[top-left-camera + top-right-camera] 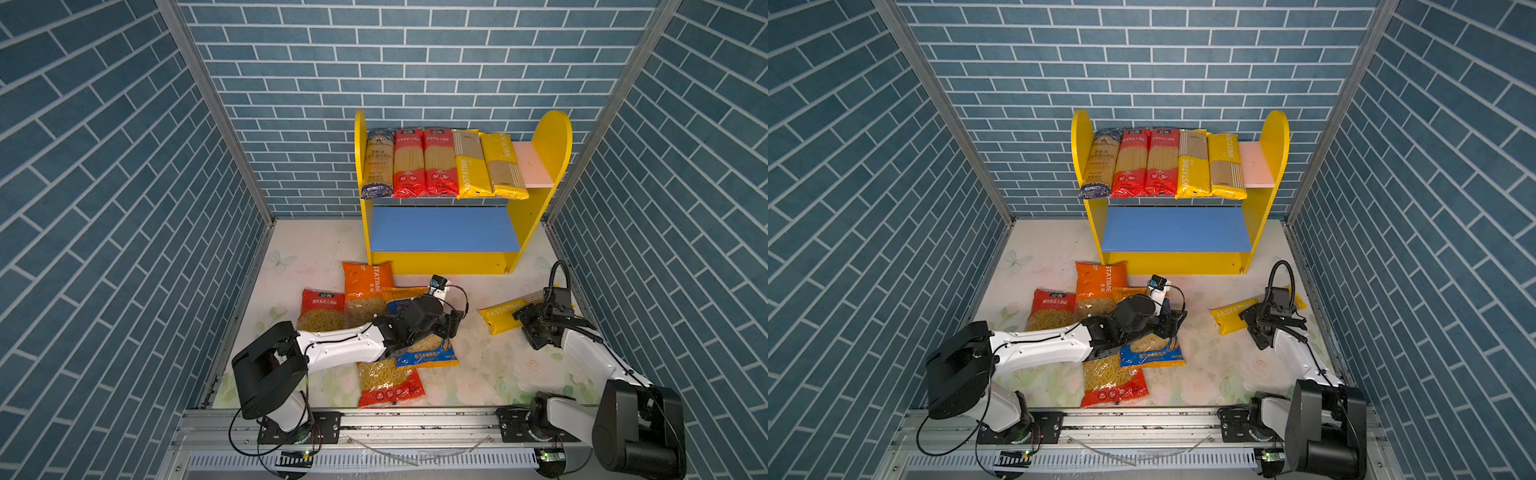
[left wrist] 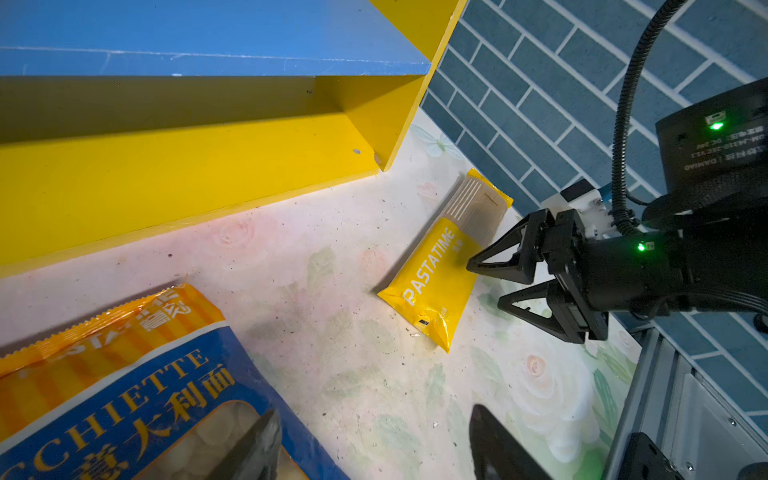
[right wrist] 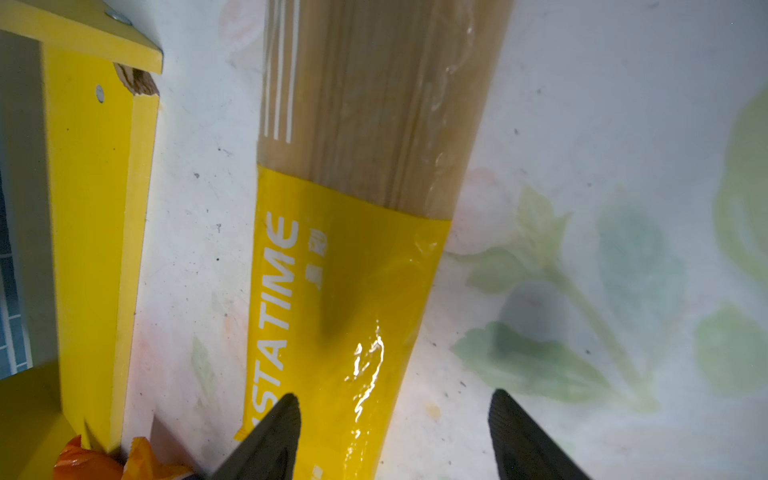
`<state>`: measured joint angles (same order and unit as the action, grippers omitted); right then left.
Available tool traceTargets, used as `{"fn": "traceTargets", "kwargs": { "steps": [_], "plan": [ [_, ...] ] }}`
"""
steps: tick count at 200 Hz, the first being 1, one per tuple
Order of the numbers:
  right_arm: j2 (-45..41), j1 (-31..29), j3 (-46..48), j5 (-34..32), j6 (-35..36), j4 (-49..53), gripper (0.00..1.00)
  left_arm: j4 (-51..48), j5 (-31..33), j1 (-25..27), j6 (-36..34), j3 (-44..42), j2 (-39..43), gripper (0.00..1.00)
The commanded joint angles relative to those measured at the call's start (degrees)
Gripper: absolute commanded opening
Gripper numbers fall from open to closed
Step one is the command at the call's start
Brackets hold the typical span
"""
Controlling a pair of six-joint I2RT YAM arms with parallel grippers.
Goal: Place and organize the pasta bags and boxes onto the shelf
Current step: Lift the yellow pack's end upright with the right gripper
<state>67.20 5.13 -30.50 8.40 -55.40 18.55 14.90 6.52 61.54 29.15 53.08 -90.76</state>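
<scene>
Floral tabletop [image 1: 498, 374], right edge: right jaws, spread, are partly over the yellow PASTATIME pack [image 3: 353, 291], seemingly clear of it; pinch mid-pack, lift level to the shelf [image 1: 552, 137]; left jaws also spread

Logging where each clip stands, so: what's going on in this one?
A shelf is being stocked with pasta. Five long packs already lie side by side on its pink upper board; the blue lower board is bare. The right claw is open over a yellow spaghetti pack lying on the table, not gripping it. The left claw hangs open over the edge of the blue-yellow bag; an orange bag, a red bag and a second red bag also wait there.
</scene>
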Motion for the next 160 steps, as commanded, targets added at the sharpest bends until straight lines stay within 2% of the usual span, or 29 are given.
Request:
{"fn": "traceTargets", "kwargs": {
  "steps": [1,32,61,125,160],
  "plan": [
    [4.04,1.61,1.06,1.98,1.44,-6.87,0.72,0.05,-0.19,0.29,-0.01,0.7,-0.19,0.72],
    [10.43,1.73,0.0,3.72,1.2,-12.92,0.68,-0.25,0.79,0.32,-0.17,-0.28,1.19,0.72],
    [11.66,1.73,2.02,3.75,-0.6,-17.27,0.61,-0.12,1.05,0.32,-0.1,-0.58,1.11,0.72],
    [9.13,1.73,6.16,3.98,-0.82,-21.85,0.22,-0.59,0.44,0.27,-0.51,0.8,0.09,0.72],
    [5.54,1.65,6.85,4.58,-1.81,-22.31,0.13,-0.66,0.35,0.34,-0.24,0.71,0.28,0.72]
  ]
}}
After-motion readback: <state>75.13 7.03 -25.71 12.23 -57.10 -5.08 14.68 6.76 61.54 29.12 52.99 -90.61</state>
